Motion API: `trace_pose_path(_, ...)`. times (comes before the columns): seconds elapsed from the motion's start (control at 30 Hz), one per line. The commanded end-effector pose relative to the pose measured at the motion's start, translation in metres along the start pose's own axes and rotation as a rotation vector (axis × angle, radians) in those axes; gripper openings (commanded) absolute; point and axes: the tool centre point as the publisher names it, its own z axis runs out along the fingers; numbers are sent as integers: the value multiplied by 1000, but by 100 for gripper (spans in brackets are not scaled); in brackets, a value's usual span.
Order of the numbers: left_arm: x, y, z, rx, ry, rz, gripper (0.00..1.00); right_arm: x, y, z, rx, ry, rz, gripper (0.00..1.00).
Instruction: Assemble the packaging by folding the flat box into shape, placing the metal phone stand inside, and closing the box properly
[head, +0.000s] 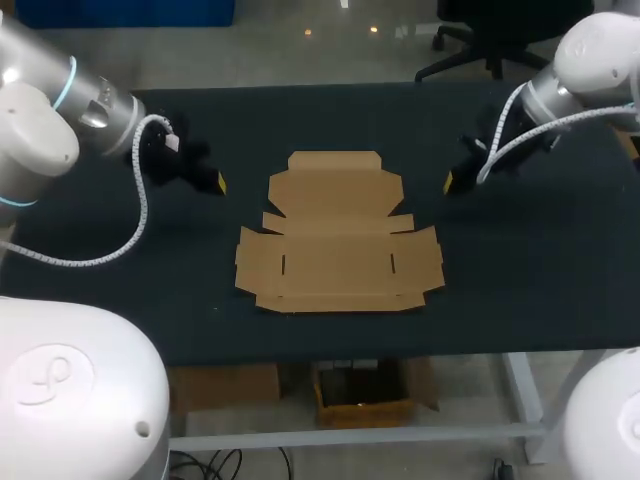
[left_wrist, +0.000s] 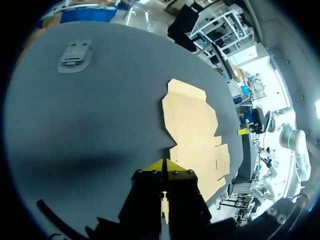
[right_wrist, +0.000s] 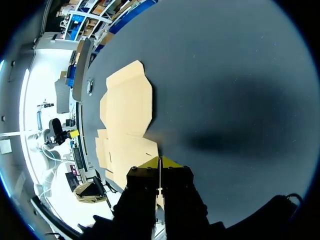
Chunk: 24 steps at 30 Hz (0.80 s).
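A flat, unfolded brown cardboard box (head: 338, 236) lies in the middle of the dark table (head: 520, 270). My left gripper (head: 218, 183) hovers just left of it with its yellow tips pressed together, holding nothing. My right gripper (head: 449, 182) mirrors it on the box's right, also shut and holding nothing. In the left wrist view the box (left_wrist: 192, 130) lies ahead of the shut gripper (left_wrist: 163, 164), and a grey metal phone stand (left_wrist: 75, 56) lies flat off to the side. The right wrist view shows the box (right_wrist: 127, 112) ahead of its gripper (right_wrist: 160, 161). My left arm hides the stand in the head view.
Bare dark table surface surrounds the box on all sides. The table's front edge (head: 400, 352) runs a short way below the box.
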Motion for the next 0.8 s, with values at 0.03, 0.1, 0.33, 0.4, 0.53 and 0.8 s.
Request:
trace_pose_path(0.03, -2, -3, 14, -8, -8, 19, 0, 2, -9, 12, -37, -25, 1, 0)
trace_pose_path(0.1, -3, -2, 18, -7, -11, 24, 0, 1, -10, 15, -40, -28, -1, 0)
trace_pose_path(0.33, -11, -3, 31, -15, -22, 24, 0, -4, -9, 29, -40, -36, 8, 0)
trace_pose_path(0.4, -13, -3, 34, -18, -15, 32, 0, -5, -10, 32, -43, -39, 6, 0)
trace_pose_path(0.53, -15, -3, 40, -23, -11, 36, 0, -6, -9, 36, -47, -46, -18, 0)
trace_pose_path(0.8, -16, 1, 52, -29, -1, 58, 0, -9, -5, 46, -48, -44, -62, 0)
